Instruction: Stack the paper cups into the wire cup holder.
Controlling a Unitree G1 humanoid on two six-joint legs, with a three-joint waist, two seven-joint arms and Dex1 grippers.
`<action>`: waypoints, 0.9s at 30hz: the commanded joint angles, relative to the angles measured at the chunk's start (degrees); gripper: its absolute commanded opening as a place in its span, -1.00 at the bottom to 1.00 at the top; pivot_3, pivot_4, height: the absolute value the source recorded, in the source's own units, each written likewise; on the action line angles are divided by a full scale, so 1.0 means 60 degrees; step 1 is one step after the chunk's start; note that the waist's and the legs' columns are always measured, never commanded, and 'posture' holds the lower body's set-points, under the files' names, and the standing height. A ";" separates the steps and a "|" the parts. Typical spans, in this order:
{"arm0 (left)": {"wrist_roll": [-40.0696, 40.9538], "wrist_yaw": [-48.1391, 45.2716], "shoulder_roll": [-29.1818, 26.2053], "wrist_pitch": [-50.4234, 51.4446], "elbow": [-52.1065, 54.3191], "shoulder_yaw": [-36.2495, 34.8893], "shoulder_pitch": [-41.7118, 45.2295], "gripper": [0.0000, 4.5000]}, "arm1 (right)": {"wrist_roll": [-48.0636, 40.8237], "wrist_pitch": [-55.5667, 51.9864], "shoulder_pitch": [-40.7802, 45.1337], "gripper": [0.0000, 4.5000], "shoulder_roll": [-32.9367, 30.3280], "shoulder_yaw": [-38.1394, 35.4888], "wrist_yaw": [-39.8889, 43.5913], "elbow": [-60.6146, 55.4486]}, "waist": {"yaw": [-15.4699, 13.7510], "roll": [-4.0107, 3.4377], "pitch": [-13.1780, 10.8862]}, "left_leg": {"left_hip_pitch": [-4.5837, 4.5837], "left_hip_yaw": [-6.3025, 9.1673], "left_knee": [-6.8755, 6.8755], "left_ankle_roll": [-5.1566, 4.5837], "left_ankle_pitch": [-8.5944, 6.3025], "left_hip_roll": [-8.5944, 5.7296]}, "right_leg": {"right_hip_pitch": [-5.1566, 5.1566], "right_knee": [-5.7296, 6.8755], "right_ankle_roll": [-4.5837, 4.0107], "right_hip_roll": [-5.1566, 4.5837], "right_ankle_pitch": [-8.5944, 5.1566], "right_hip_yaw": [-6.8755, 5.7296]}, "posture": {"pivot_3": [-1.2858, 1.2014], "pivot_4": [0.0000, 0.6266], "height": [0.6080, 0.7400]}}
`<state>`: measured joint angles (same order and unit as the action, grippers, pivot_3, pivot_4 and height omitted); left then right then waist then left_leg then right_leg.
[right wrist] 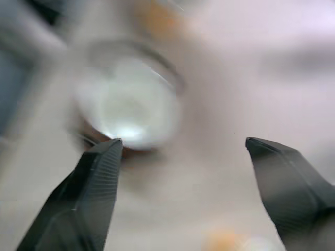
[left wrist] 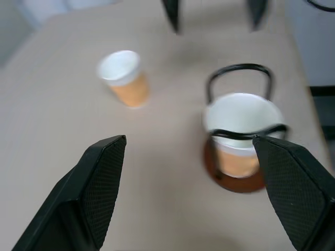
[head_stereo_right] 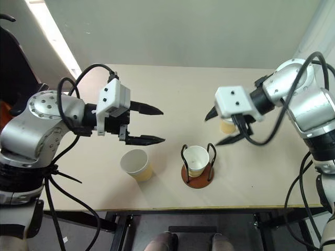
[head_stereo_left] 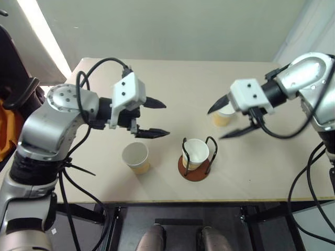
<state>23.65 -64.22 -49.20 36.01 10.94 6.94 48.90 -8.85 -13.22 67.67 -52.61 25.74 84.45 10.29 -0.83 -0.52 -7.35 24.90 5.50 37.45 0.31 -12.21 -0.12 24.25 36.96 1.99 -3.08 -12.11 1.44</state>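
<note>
3 paper cups are on the bench (head_stereo_left: 94, 188): 1 loose at the left (head_stereo_left: 136, 157), 1 seated in the wire cup holder (head_stereo_left: 196, 158) at the middle, 1 loose at the right (head_stereo_left: 224, 117). Left hand (head_stereo_left: 153, 118) hovers wide and empty above the left cup. Right hand (head_stereo_left: 229, 121) hangs spread and empty, high over the table, clear of the right cup. Best approach, I judge: lower squarely around that cup's wall, pinch gently below the rim, lift straight before crossing to the holder.
</note>
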 commanded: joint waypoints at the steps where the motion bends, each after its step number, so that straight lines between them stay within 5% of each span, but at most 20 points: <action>1: -0.0837 0.0497 0.0185 -0.0458 -0.0435 0.0235 0.0354 0.86 | 0.1338 0.0913 0.0466 0.75 0.0453 -0.0111 -0.0880 0.2027 | 0.0012 -0.0001 -0.0001 | -0.0005 -0.0001 0.0000 0.0000 0.0001 0.0000 | 0.0001 0.0002 -0.0002 0.0000 0.0008 0.0003 | 0.03 -0.52 1.00; 9: -0.1159 0.0519 0.0547 -0.0823 -0.0502 0.0236 0.0230 0.86 | 0.3456 0.3126 0.1231 0.75 0.2043 0.0190 -0.2316 0.6549 | 0.0015 -0.0002 -0.0001 | 0.0010 -0.0001 -0.0075 0.0030 0.0019 0.0002 | 0.0066 0.0003 0.0091 0.0003 0.0072 0.0004 | 0.03 -0.52 1.00; 16: -0.1025 0.0432 0.0316 -0.0668 -0.0094 0.0012 -0.0069 0.86 | 0.4301 0.3861 0.1605 0.75 0.2806 0.0159 -0.2564 0.8615 | 0.0006 -0.0005 -0.0003 | 0.0041 -0.0003 -0.0095 0.0067 0.0008 0.0009 | 0.0101 -0.0005 0.0087 0.0007 0.0070 0.0000 | 0.03 -0.52 1.00; 19: -0.0941 0.0454 0.0168 -0.0512 0.0113 -0.0112 -0.0255 0.86 | 0.4597 0.4066 0.1622 0.48 0.2939 0.0165 -0.2672 0.9035 | -0.0004 -0.0006 -0.0003 | 0.0049 -0.0004 -0.0080 0.0096 0.0002 0.0008 | 0.0101 -0.0007 0.0086 0.0007 0.0069 0.0000 | 0.03 -0.52 1.00; 27: -0.0803 0.0431 -0.0063 -0.0406 0.0339 -0.0246 -0.0455 0.86 | 0.4581 0.4308 0.1843 -0.81 0.3040 -0.0162 -0.2155 0.9185 | -0.0004 -0.0007 -0.0004 | 0.0048 -0.0005 -0.0075 0.0092 -0.0003 0.0008 | 0.0101 0.0002 0.0083 0.0006 0.0068 -0.0001 | 0.03 -0.52 1.00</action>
<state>18.45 -61.32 -48.74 33.68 11.22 7.62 45.91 19.42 11.88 75.55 -33.92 26.94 69.96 66.50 -0.86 -0.57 -7.38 25.19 5.47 37.00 0.86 -12.22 -0.07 24.86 36.98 2.49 -3.05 -11.70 1.43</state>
